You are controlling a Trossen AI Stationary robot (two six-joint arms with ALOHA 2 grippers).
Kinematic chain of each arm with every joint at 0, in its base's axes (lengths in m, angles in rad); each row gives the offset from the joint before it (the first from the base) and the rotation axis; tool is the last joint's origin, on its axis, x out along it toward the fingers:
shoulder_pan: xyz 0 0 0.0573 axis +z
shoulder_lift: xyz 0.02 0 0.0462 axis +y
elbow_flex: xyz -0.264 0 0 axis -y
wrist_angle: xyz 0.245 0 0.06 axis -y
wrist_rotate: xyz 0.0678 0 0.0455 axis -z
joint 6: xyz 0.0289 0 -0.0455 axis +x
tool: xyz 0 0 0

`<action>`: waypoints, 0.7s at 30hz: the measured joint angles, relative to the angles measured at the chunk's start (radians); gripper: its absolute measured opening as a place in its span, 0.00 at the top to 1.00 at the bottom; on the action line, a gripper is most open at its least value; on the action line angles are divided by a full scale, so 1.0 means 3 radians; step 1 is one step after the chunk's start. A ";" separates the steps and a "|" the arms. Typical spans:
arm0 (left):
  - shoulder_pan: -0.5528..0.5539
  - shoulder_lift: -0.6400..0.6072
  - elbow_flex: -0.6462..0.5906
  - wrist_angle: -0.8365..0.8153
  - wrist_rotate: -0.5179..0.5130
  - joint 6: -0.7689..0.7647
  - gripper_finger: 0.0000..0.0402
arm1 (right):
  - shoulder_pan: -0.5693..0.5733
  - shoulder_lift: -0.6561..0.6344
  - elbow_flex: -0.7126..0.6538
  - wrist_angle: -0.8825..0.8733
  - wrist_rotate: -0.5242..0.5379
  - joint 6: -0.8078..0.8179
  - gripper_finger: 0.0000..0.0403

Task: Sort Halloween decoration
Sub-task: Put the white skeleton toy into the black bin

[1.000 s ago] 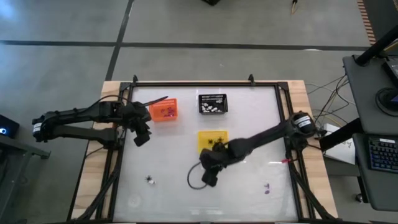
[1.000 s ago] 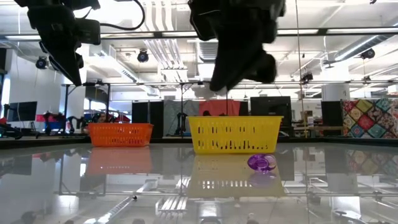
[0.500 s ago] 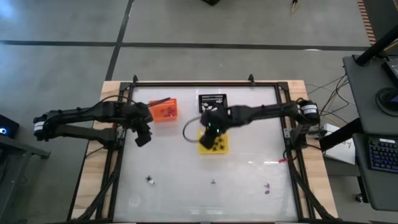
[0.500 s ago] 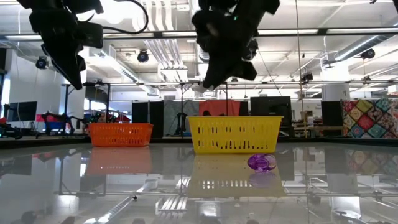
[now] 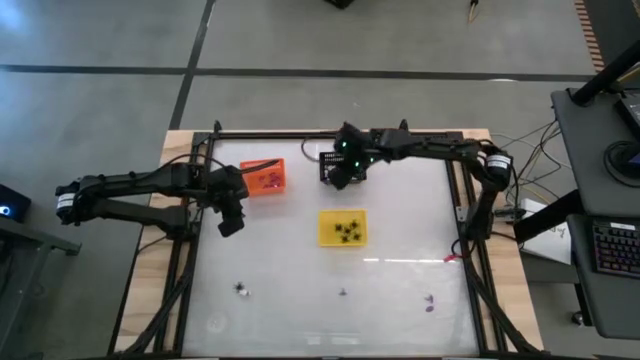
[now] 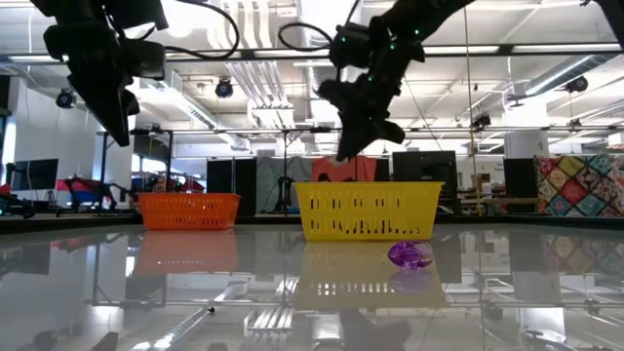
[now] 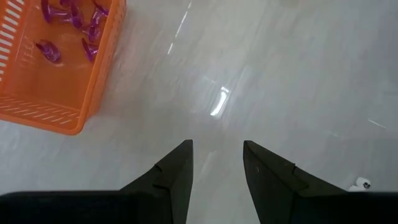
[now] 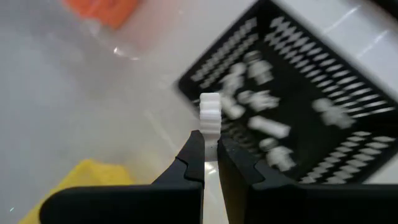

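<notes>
The left gripper [image 5: 229, 223] hangs with fingers apart, the orange basket [image 5: 264, 177] of purple pieces [image 7: 69, 20] just beyond its tips. The right gripper [image 8: 209, 144] is clamped on a white piece [image 8: 210, 115] (sticking up past its fingertips), with the black basket [image 8: 310, 102] of white pieces just ahead. Loose pieces [image 5: 241, 290] lie on the table [image 5: 400, 300].

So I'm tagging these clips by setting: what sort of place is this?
Probably a robotics lab or workshop: a framed work table on a bare floor, a desk with a keyboard beside it, and open ceiling lights and pipes behind.
</notes>
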 joint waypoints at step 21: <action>0.0000 -0.0032 0.0000 -0.0193 0.0003 -0.0360 0.69 | -0.0441 0.0010 -0.0006 -0.0170 -0.0005 -0.0565 0.89</action>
